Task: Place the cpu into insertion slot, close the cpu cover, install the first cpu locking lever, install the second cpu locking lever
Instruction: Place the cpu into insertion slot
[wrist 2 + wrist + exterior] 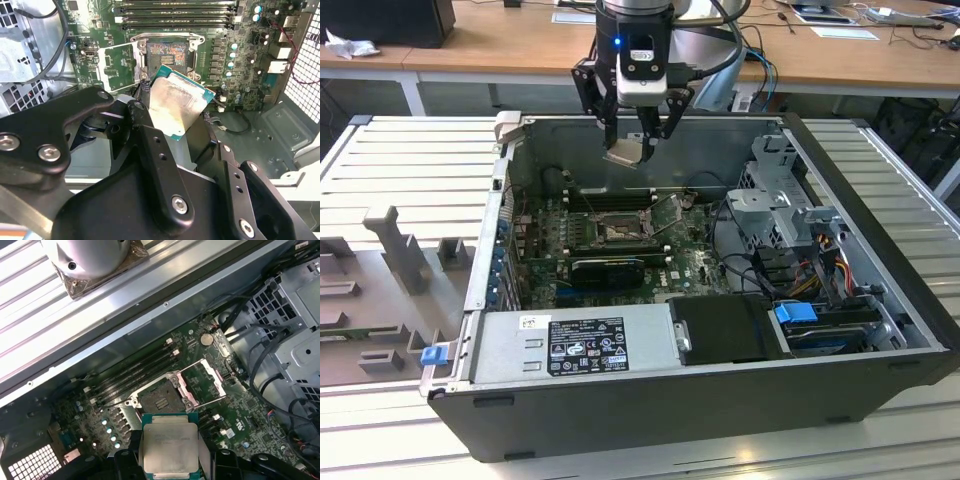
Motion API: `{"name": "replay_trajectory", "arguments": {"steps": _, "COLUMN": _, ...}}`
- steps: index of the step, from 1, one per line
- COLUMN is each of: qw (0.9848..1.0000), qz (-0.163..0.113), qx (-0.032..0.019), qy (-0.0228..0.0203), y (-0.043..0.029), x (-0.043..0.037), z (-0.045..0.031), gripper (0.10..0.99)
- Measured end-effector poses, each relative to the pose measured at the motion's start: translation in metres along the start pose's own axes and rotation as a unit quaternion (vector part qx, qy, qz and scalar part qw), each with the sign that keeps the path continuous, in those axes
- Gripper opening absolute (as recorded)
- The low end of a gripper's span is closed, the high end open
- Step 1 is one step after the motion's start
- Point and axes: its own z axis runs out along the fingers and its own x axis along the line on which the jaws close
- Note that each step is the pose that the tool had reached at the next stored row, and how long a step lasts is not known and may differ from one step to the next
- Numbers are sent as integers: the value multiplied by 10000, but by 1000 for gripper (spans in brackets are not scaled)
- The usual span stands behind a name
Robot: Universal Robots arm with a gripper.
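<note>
The black two-fingered gripper (633, 148) was pinching the small, flat, square, pale beige-silver cpu (623, 153) between its fingers, held in the air over the open dark metal computer case (700, 410). In the exterior view, the square, dark-rimmed insertion slot (618, 230) lay at 6 o'clock from the gripper, well apart and uncovered. The thin silver-grey cpu cover (670, 212) stood swung open at 2 o'clock of the slot.

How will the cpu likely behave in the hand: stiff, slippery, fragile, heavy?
Probably stiff: the cpu sits flat in the hand without sagging. Likely light, since it is a thin plate. Its smooth metal face looks slippery, so the edge grip might let it tilt.
</note>
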Motion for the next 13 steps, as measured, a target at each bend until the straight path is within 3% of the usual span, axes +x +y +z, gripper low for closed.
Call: {"name": "replay_trajectory", "arguments": {"steps": 13, "qw": 9990, "qz": 456, "qx": -9, "qy": -41, "y": 0, "x": 0, "z": 3, "gripper": 533}}
